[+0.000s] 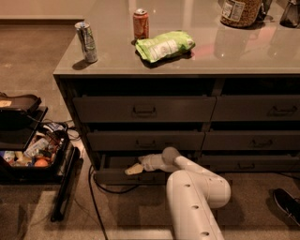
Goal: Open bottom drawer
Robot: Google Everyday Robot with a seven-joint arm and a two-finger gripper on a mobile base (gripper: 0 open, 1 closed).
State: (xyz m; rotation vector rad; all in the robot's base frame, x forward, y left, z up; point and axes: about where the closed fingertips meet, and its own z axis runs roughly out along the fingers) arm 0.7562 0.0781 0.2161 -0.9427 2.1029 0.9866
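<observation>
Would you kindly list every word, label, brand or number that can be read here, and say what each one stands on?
No text can be read.
White label on the jar: print too blurred to read.
Print on the silver can, red can and green bag: too blurred to read.
The gripper, at the bottom drawer front: no text visible.

The scene was dim and warm. Light fell from above: the countertop (211, 61) showed pale glare and a reddish reflection, and the silver can (87, 42) cast a short shadow. The gripper (134, 168), at the bottom drawer (112, 176), sat in deep shade.
</observation>
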